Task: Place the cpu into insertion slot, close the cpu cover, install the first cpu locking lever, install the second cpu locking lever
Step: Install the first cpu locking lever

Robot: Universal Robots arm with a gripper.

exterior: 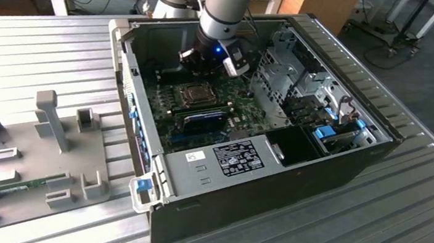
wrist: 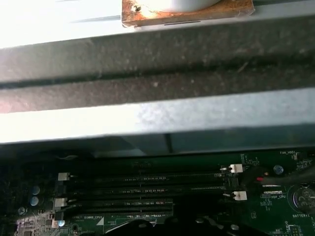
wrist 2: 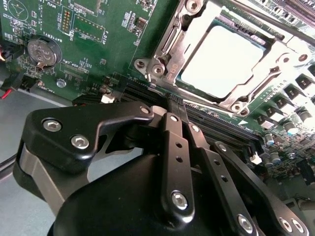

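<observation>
A big black computer box [exterior: 274, 194] lies open on its side in the middle of the shiny metal counter [exterior: 414, 202]. Inside it is a green board [exterior: 239, 109]. The robot arm reaches down into the box, and the tool [exterior: 212, 62] hangs over the far part of the board, near the back wall of the box.

In the second wrist view the tool [wrist 2: 178, 105] is closed. Its two black fingers [wrist 2: 174, 147] are pressed together, and I can see nothing between them. The tips are right over the long black memory slots [wrist 2: 147, 91], just beside the insertion slot.

The insertion slot [exterior: 195, 94] is near the middle of the green board. The cpu [wrist 2: 221, 59] lies flat inside it and looks very bright in the light. The cpu cover [wrist 2: 170, 46] is down over the cpu, with its silver frame going around the chip and the chip showing through the window. A thin silver bar [wrist 2: 256, 11] runs along one side of the cover. I cannot tell if it is hooked down.

A round silver battery [wrist 2: 42, 51] sits on the board, well apart from the slot.

In the first wrist view the long black memory slots [wrist: 147, 189] lie side by side, with white clips [wrist: 236, 168] at their ends.

On the counter, by its edge at the exterior view's left, lies a grey tray [exterior: 33, 136] with blocks that stick up. A small green stick [exterior: 22, 186] lies on it.
</observation>
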